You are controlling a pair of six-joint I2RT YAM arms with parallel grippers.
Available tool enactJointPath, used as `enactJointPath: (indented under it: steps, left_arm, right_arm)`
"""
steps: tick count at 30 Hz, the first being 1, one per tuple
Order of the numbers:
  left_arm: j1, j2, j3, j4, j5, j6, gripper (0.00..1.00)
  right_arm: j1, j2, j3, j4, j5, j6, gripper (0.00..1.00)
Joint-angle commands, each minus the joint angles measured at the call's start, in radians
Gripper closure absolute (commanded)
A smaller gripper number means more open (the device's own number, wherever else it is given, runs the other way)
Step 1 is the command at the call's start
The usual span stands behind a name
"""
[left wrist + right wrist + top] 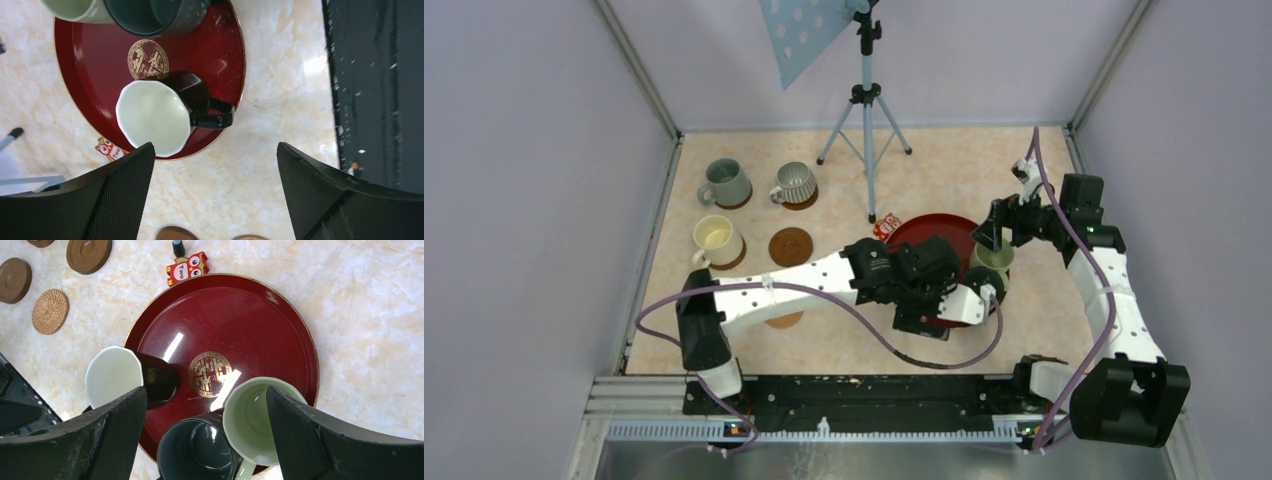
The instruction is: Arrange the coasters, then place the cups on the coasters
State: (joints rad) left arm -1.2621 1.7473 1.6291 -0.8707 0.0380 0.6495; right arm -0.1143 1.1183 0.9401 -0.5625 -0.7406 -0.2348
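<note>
Now our left gripper (215, 147), jaws wide apart, hangs just short of the white-lined cup (150, 120) on the red tray (212, 65), handle seemingly toward its right finger; right gripper (206, 390) jaws likewise apart

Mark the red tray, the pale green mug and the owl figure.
red tray (250, 320): right wrist view, bare floor.
pale green mug (251, 421): right wrist view, inside wall.
owl figure (187, 268): right wrist view, its face.

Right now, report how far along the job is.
Done: grey-green cup, ribbed cup and cream cup sit on coasters. In hand: nothing; left gripper and right gripper hang open at the red tray. Left: its white cup, teal cup, pale green cup; a bare coaster waits.
</note>
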Motion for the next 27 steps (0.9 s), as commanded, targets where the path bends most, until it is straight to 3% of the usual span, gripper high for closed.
enactJointPath:
  steps: [1, 7, 11, 18, 27]
  left_arm:
    - [0.042, -0.088, -0.028, 0.038, 0.073, -0.191, 0.03]
    - [0.12, -0.154, -0.22, 0.151, -0.114, -0.622, 0.04]
    - [0.147, -0.131, -0.244, 0.151, -0.103, -0.799, 0.03]
    - [0.148, -0.059, -0.147, 0.15, 0.022, -0.899, 0.01]
    - [0.147, 0.026, -0.081, 0.156, -0.095, -0.983, 0.01]
  right_arm:
    - [-0.005, 0.005, 0.0, 0.025, -0.013, -0.011, 0.13]
    - [-0.005, 0.003, -0.002, 0.029, 0.004, -0.011, 0.13]
    - [-0.005, 0.007, -0.002, 0.032, 0.015, -0.009, 0.13]
    - [-0.005, 0.019, -0.004, 0.03, 0.037, -0.018, 0.13]
    - [-0.005, 0.027, -0.004, 0.031, 0.037, -0.018, 0.13]
